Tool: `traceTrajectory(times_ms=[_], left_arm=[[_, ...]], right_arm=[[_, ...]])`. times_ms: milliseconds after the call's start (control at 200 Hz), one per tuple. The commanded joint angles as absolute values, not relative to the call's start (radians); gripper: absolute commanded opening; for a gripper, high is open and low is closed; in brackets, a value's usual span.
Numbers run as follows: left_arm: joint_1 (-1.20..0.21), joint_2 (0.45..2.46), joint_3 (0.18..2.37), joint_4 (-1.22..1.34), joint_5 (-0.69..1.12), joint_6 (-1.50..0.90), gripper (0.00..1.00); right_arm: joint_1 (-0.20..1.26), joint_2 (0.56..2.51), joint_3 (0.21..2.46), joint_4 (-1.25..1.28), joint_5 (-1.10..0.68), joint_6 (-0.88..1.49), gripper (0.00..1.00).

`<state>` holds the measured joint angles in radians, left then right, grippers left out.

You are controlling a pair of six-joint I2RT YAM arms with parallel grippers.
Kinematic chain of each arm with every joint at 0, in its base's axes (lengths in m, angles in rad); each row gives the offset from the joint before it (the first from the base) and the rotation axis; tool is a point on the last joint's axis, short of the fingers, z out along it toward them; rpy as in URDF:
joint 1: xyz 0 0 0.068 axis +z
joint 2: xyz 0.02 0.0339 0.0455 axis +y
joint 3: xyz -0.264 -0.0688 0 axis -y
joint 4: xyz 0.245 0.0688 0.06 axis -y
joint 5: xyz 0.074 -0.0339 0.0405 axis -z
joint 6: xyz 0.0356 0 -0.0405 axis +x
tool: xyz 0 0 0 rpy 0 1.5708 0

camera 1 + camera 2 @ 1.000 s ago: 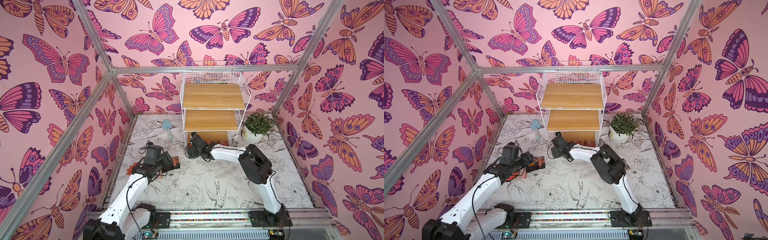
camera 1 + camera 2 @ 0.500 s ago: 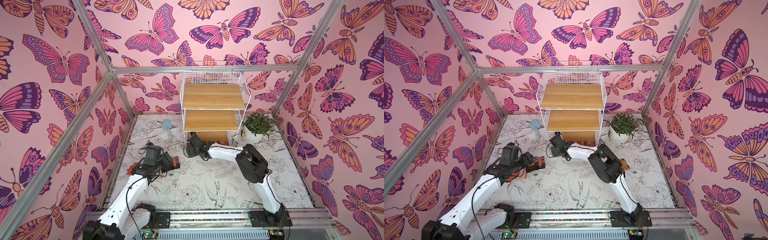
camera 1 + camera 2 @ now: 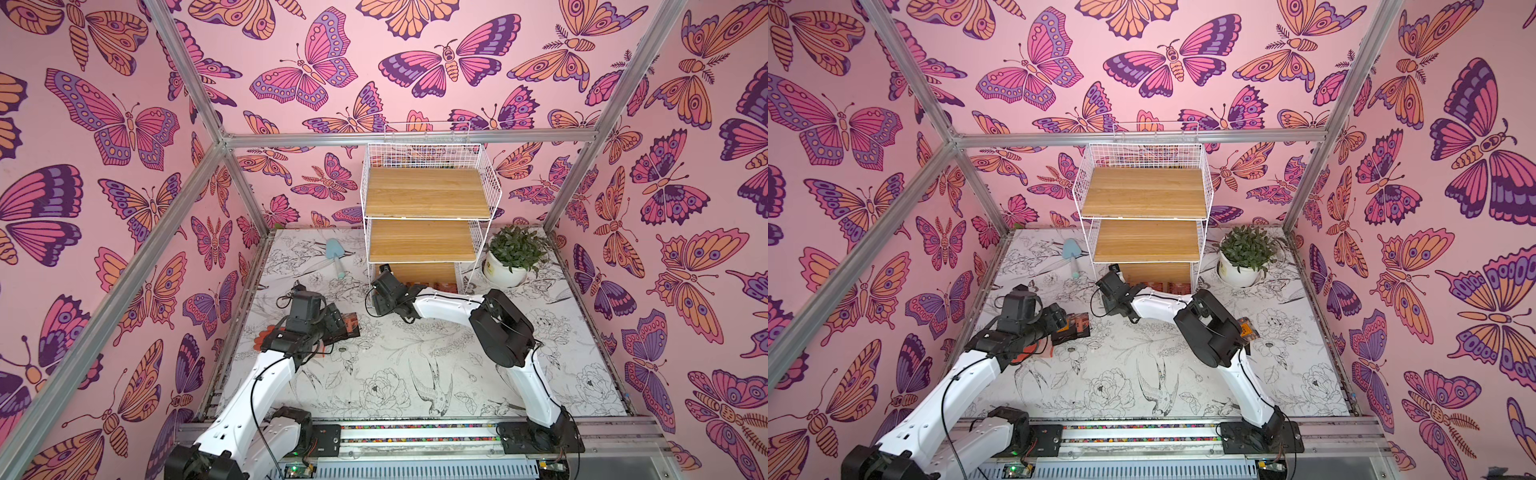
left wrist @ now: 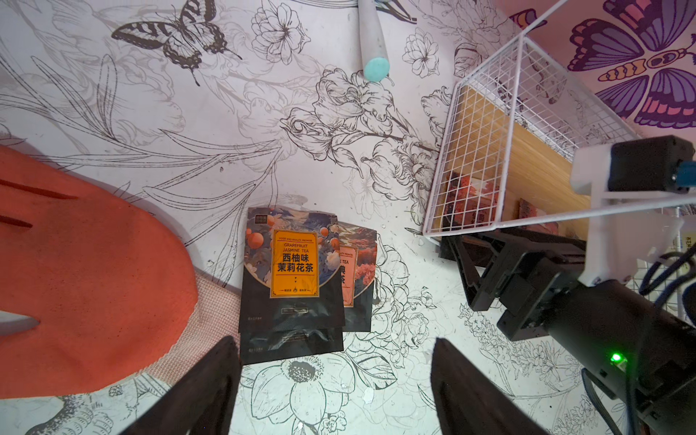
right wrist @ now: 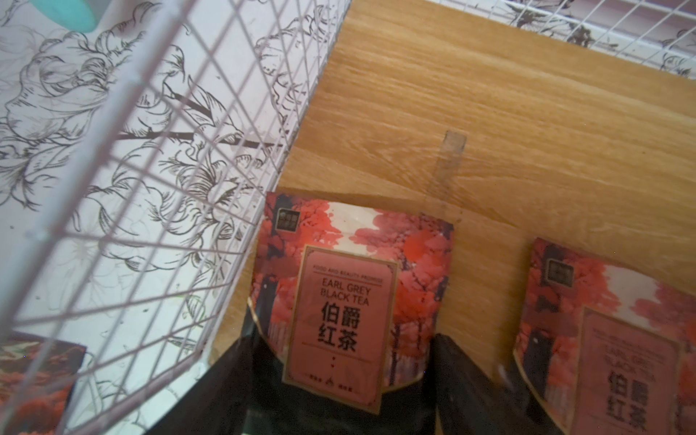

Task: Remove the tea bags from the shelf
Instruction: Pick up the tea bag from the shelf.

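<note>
Right wrist: right gripper (image 5: 341,339) half-open astride tea bag (image 5: 350,263) on shelf (image 5: 489,113), not clamped; closing could skid the flat bag against the shelf's wire side.

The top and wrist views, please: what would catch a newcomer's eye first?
Butterfly walls enclose everything. The shelf stands at the back, where the right claw straddles a tea bag on its bottom board. Left of it, the open left claw hovers over tea bags beside an orange glove.
</note>
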<state>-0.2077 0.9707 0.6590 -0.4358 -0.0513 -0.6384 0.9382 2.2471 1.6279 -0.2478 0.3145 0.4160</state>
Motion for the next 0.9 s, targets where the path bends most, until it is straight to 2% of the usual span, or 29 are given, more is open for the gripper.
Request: traceTrajectory(times_ms=[0,195,591,826,896], left_arm=[[-0.2,0.962,0.655,-0.442,-0.059,-0.623,0.83],[-0.199,0.954,0.655,-0.449,-0.06,-0.621,0.83],[-0.2,0.94,0.673,-0.472,-0.06,-0.62,0.82],[-0.2,0.918,0.672,-0.481,-0.048,-0.624,0.82],[-0.199,0.912,0.674,-0.488,-0.045,-0.625,0.82]], right_arm=[[0.943,2.309,1.62,-0.37,0.311,0.426,0.71],[0.944,2.282,1.594,-0.351,0.303,0.433,0.57],[0.942,2.196,1.542,-0.32,0.275,0.416,0.16],[0.943,2.118,1.462,-0.258,0.224,0.403,0.0],[0.943,2.097,1.438,-0.247,0.212,0.4,0.0]])
